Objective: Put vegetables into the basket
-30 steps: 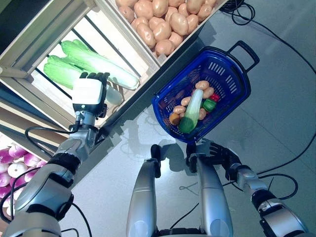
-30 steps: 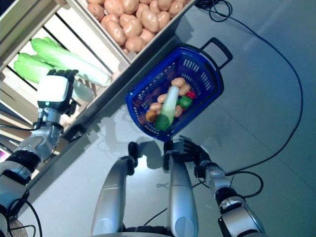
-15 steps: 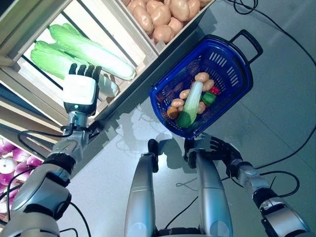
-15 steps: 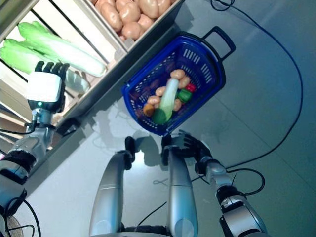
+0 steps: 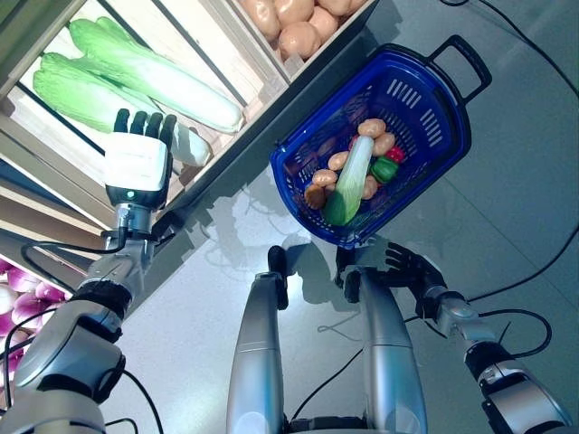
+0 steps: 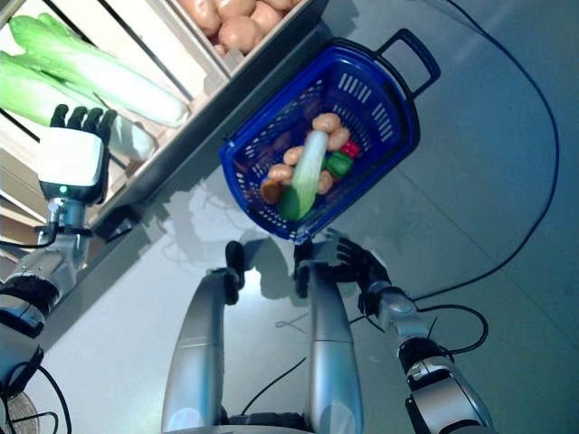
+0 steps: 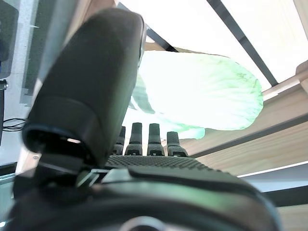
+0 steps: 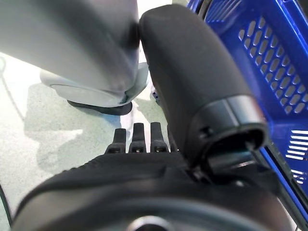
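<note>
1. Vegetables: nothing in either of my hands. Two napa cabbages [image 5: 145, 77] lie in the slatted wooden crate [image 5: 231, 68] at far left; more produce already sits in the blue basket [image 5: 443, 127].
2. Left hand [image 5: 137, 163]: fingers straight and extended, thumb out, gripping nothing. Fingertips are at the stem end of the nearer cabbage, by its pale stalk; actual contact I cannot tell. Left wrist view shows the fingers [image 7: 144, 139] in a row with the cabbage's leafy body [image 7: 202, 94] just past them.
3. Right hand [image 5: 412, 271]: low at right, just near of the basket's near rim, fingers loosely spread and relaxed, holding nothing. Right wrist view puts the basket wall [image 8: 269, 72] just beside the thumb; touching or not, cannot tell.
4. Basket stands on the grey floor [image 5: 525, 208] right of the crate, black handle [image 5: 461, 56] at its far end.
5. Basket contents: one long pale-green cabbage [image 5: 348, 181] lying lengthwise, several potatoes [image 5: 369, 128] around it, a green pepper [image 5: 384, 169], something small and red [image 5: 394, 155] beside the pepper.
6. Second crate, far of the cabbage one, holds a pile of potatoes [image 5: 294, 18].
7. Purple onions [image 5: 7, 298] at the far left edge, near of the cabbage crate.
</note>
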Controlling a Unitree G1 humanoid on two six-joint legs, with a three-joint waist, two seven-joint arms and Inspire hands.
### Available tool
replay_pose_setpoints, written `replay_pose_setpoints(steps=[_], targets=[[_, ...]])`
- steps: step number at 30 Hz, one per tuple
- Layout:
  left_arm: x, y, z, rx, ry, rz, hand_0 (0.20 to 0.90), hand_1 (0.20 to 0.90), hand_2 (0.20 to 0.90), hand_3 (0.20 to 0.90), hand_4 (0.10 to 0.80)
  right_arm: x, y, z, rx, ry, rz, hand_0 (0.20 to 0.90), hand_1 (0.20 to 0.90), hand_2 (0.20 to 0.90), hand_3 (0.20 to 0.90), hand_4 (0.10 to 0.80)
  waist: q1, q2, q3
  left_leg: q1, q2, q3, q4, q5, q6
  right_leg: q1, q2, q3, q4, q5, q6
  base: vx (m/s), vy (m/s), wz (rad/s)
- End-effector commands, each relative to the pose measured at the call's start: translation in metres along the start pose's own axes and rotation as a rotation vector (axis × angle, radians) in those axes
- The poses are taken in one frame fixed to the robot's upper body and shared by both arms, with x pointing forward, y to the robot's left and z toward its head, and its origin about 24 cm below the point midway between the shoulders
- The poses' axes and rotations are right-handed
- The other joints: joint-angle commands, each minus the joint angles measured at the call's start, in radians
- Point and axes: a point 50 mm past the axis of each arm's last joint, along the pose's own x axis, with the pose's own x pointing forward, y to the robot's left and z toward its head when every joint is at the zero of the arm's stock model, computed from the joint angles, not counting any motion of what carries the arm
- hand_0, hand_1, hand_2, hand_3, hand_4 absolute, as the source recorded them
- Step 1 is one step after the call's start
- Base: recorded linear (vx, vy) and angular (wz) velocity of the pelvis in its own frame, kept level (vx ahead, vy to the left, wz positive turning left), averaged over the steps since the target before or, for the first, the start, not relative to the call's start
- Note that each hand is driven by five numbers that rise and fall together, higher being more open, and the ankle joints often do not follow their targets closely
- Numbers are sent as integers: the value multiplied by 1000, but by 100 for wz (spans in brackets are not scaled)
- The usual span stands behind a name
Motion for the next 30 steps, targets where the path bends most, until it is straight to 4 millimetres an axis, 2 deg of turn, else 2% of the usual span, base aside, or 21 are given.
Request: replay_pose_setpoints(steps=[1, 10, 13, 18, 26, 30], targets=[[24, 37, -46, 110, 105, 176, 900, 900, 900, 900, 800, -26, -41, -30, 35, 62, -158, 900, 900, 900, 900, 800, -11, 26, -3, -24, -13, 27, -26, 1, 10, 49, -20, 14, 26, -32, 18, 0, 0, 0], [43, 50, -41, 167, 47, 188, 900, 900, 900, 900, 800, -25, -38, -25, 82, 27, -162, 900, 900, 900, 900, 800, -30, 13, -3, -41, -18, 29, -34, -2, 10, 32, -8, 20, -1, -15, 23, 6, 4, -1], [53, 54, -43, 171, 46, 106, 900, 900, 900, 900, 800, -26, -41, -25, 81, 27, -170, 900, 900, 900, 900, 800, -36, 13, -3, -49, -17, 30, -22, -8, 12, 22, -8, 21, 10, -17, 25, 44, 40, -1], [63, 65, -42, 179, 44, 120, 900, 900, 900, 900, 800, -28, -44, -25, 82, 20, -163, 900, 900, 900, 900, 800, -44, 13, -3, -52, -12, 38, -26, -10, 12, 20, -7, 25, -5, -10, 29, 39, 5, -3], [73, 70, -38, 141, 30, 67, 900, 900, 900, 900, 800, -27, -42, -24, 102, 12, -165, 900, 900, 900, 900, 800, -54, 18, -3, -30, -11, 56, -46, -11, 14, 37, -11, 27, -40, 2, 34, 38, -2, -1], [72, 68, -38, 116, 48, 56, 900, 900, 900, 900, 800, -30, -47, -27, 100, 21, -180, 900, 900, 900, 900, 800, -57, 27, -3, -30, -10, 63, -30, -25, 16, 33, -17, 31, -31, -3, 35, 39, 29, -2]])
